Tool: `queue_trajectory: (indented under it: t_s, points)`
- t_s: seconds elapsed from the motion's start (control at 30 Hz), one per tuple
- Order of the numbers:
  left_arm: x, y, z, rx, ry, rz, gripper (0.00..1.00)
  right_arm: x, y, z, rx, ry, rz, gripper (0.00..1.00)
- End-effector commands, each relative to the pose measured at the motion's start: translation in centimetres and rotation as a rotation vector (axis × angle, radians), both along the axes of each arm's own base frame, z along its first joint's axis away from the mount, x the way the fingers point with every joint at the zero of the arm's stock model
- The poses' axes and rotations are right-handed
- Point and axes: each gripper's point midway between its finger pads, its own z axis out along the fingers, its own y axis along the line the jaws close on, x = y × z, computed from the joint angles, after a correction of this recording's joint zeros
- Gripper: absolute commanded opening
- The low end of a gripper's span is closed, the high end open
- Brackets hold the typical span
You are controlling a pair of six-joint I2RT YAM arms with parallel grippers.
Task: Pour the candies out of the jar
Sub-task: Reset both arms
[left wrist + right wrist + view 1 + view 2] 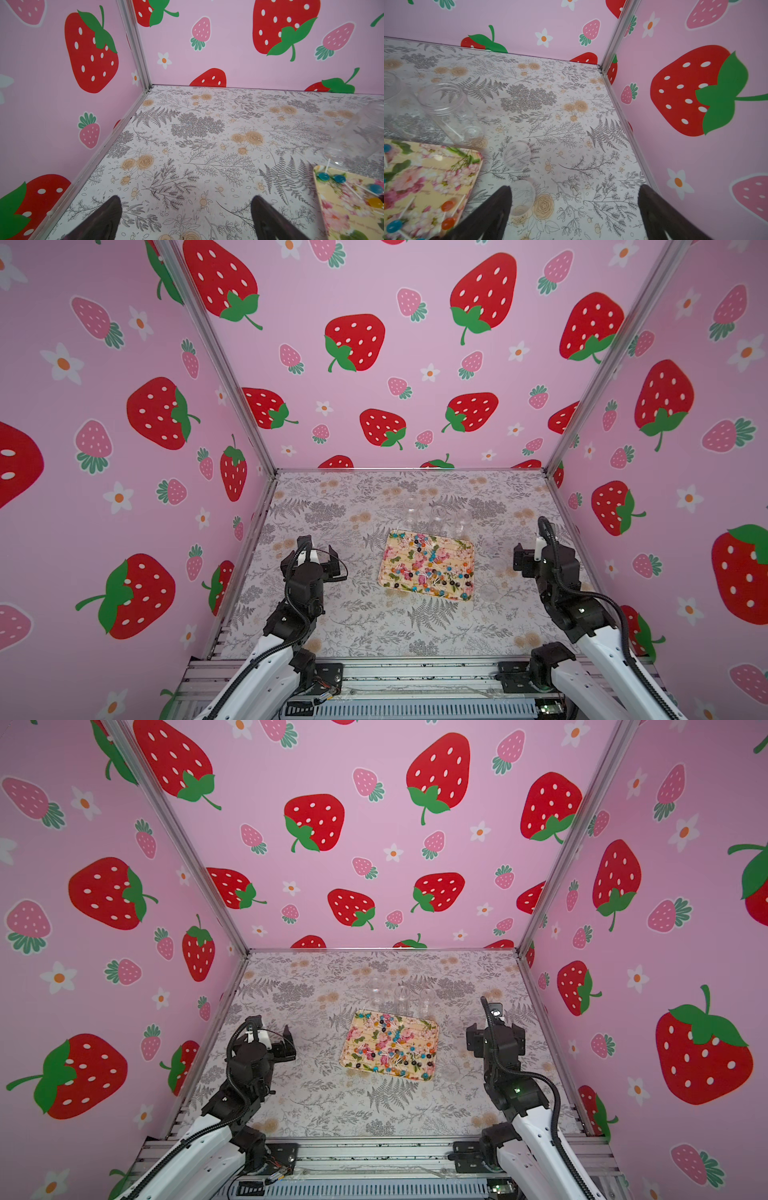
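Observation:
The candies (432, 560) (395, 1042) lie scattered over a flowered tray (383, 572) (343, 1052) in mid-table: small round heads in blue, orange, red and dark colours on thin white sticks. Three clear jars (437, 516) (401, 996) stand empty and lidless just behind the tray. My left gripper (319, 547) (186, 197) is open over bare table left of the tray, holding nothing. My right gripper (538, 549) (575, 187) is open right of the tray, also holding nothing. The right wrist view shows a jar (446, 112) and candies (448, 204).
Two clear lids (517, 155) (522, 197) lie on the table between the tray rim (475, 166) and my right gripper, one beside its finger. Pink strawberry walls enclose the table on three sides. The right wall is close to my right gripper.

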Motion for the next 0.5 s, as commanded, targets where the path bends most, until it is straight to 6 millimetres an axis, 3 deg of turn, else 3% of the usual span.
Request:
queue_trajectory:
  t_s: [0.0,0.23,0.47]
  points:
    - [0.4,0.5,0.7,-0.025,-0.040,0.030,0.99,0.4,-0.8,0.3,-0.001,-0.061,-0.046,0.99]
    - [0.7,2.4,-0.8,-0.004,0.012,0.147,0.99,1.1,-0.8,-2.7,-0.050,-0.150,-0.031,0.99]
    - [1.9,2.3,-2.1,-0.007,0.000,0.124,0.99,1.9,-2.1,-6.9,-0.073,-0.116,-0.055,0.99]
